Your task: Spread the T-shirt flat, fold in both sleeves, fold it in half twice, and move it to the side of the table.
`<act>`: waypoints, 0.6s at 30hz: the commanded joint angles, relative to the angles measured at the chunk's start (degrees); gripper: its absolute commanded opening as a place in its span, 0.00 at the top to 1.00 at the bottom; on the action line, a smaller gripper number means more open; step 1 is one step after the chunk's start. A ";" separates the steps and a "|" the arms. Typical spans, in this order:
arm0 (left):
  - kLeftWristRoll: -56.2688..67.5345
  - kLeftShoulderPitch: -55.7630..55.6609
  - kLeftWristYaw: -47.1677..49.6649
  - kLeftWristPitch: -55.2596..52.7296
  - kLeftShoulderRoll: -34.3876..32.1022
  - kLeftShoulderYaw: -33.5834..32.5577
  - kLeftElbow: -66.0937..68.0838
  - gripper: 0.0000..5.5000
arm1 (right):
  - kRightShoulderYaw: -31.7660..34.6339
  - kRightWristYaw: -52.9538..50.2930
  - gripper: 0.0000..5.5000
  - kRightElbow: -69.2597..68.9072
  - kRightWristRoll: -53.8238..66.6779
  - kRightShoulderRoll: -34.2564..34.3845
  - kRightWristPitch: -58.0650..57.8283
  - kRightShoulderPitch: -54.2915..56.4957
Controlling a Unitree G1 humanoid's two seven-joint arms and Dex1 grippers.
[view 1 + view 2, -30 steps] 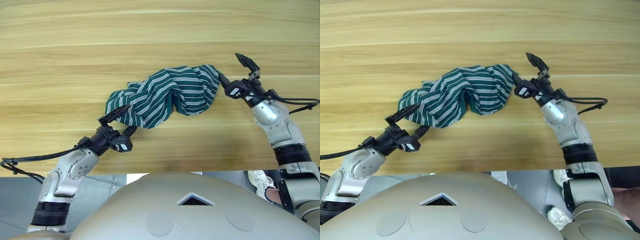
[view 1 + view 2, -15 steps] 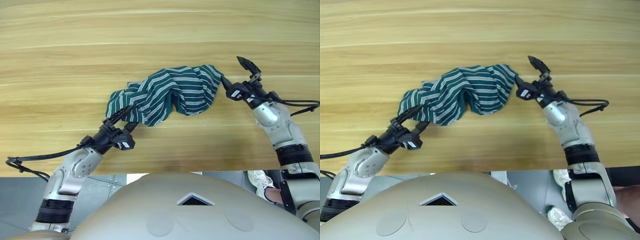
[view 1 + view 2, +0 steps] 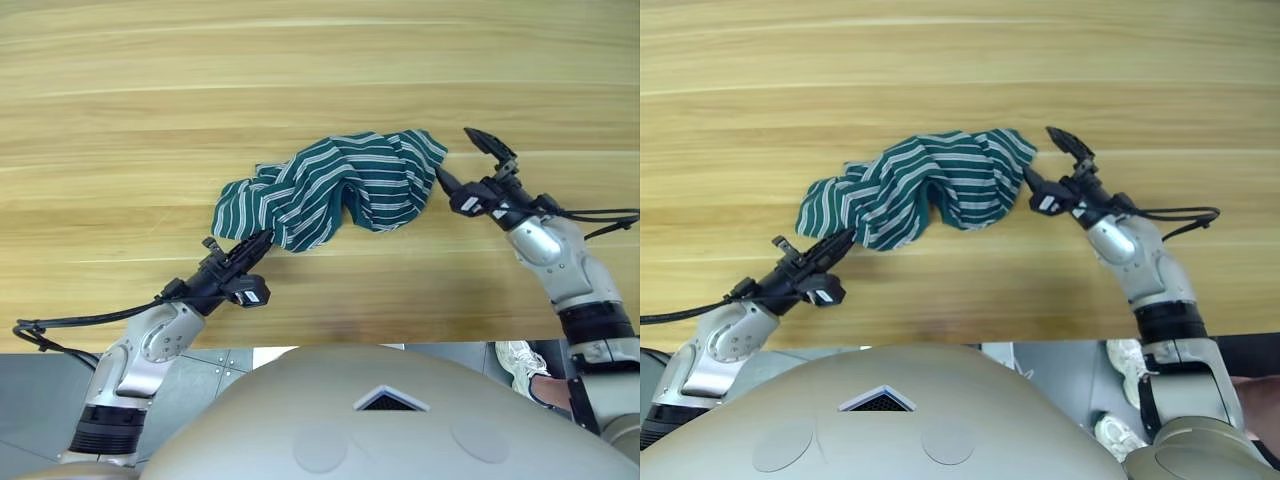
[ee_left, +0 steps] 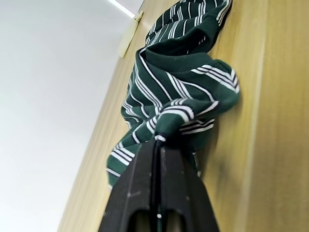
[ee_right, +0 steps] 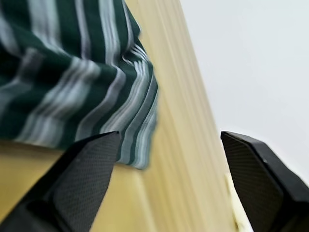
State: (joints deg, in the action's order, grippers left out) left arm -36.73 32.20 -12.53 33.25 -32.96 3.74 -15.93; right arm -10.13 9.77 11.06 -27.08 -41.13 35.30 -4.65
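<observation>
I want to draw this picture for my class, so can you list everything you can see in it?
dark green T-shirt with white stripes: one, green and white, crumpled in a heap in the middle of the table
light wooden table: one, pale yellow-brown, under the shirt and across the whole scene
grey tiled floor: one, grey, past the table's near edge
robot's left hand: one, black, shut, its tips pinching the shirt's near edge on the left
robot's right hand: one, black, open, just beside the shirt's right edge and holding nothing
</observation>
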 commanded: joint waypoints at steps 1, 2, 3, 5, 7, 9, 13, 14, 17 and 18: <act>-0.47 -0.74 2.48 -1.46 1.49 -0.43 0.07 0.99 | -0.40 6.53 0.31 -5.01 3.11 -4.25 0.90 -5.91; -0.78 -0.82 2.89 -1.67 1.87 -0.12 0.24 0.99 | -0.02 7.41 0.31 -5.67 2.86 -5.10 0.82 -6.78; -1.00 -0.85 3.18 -1.86 2.08 0.14 0.31 0.99 | 0.33 7.96 0.31 -6.11 2.51 -5.80 0.90 -7.45; -1.48 -1.47 3.92 -1.98 2.26 0.34 0.81 0.99 | 0.87 8.94 0.31 -7.87 1.38 -7.22 0.52 -9.09; -2.53 -2.55 5.15 -2.52 2.79 0.52 1.89 0.99 | -0.01 10.26 0.31 -8.27 1.02 -7.71 1.32 -9.48; -3.18 -3.33 5.35 -2.99 3.23 1.47 2.28 0.99 | -0.96 10.39 0.31 -6.83 -0.18 -7.21 1.53 -8.31; -3.54 -3.75 5.44 -3.39 3.32 2.61 2.07 0.99 | -2.10 8.81 0.31 -2.88 -3.13 -5.96 1.60 -5.70; -3.65 -3.90 5.50 -3.53 3.37 2.86 2.14 0.99 | -2.74 8.43 0.31 -1.88 -3.68 -5.37 1.77 -4.82; -3.58 -5.02 5.34 -3.74 3.74 4.04 2.70 1.00 | -4.79 7.37 0.40 0.49 -5.34 -4.10 2.63 -2.91; -3.65 -5.23 5.39 -3.83 3.81 4.34 2.84 1.00 | -5.44 7.04 0.41 1.31 -5.89 -3.73 2.90 -2.32</act>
State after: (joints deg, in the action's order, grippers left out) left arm -39.74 27.77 -7.26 29.79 -29.25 7.36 -13.79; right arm -13.17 15.99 9.74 -29.96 -45.65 38.50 -6.84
